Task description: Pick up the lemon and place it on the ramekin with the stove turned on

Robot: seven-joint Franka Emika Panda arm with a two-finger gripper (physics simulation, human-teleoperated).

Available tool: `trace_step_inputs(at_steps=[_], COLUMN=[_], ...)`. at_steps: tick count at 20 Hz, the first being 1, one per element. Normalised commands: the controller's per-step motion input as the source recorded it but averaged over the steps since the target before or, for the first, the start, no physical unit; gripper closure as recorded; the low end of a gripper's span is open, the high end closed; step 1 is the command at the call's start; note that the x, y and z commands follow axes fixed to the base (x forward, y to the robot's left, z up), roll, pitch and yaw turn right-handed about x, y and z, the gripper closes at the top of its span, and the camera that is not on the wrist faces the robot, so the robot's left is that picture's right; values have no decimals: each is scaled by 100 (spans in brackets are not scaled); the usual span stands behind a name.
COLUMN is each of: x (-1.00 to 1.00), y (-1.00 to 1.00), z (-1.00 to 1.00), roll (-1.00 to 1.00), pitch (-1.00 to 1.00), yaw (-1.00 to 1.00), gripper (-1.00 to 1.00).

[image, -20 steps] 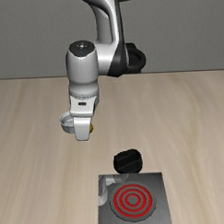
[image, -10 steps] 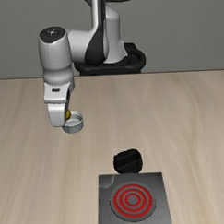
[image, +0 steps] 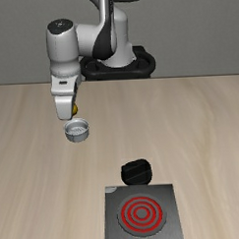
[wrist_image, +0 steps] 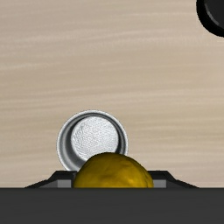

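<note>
While just over the ramekin [wrist_image: 94,138] — lemon [wrist_image: 109,170] pinched inside the claw [image: 72,116].

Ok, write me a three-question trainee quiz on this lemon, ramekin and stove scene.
1. True or false: the lemon already rests inside the ramekin.
2. The stove burner shows: A) glowing red rings; B) a dark, unlit surface; C) a pot standing on it.
3. Fill in: the gripper is shut on the ____.

Key: 1 false; 2 A; 3 lemon.
</note>
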Motion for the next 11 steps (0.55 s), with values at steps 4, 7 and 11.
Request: trace_step_inputs(at_steps=[4, 7, 11], x=[0, 0, 0], y=[0, 0, 0], z=[0, 0, 0], roll=[0, 0, 0], pitch=[0, 0, 0], yaw=[0, 0, 0], gripper=[-100, -100, -100])
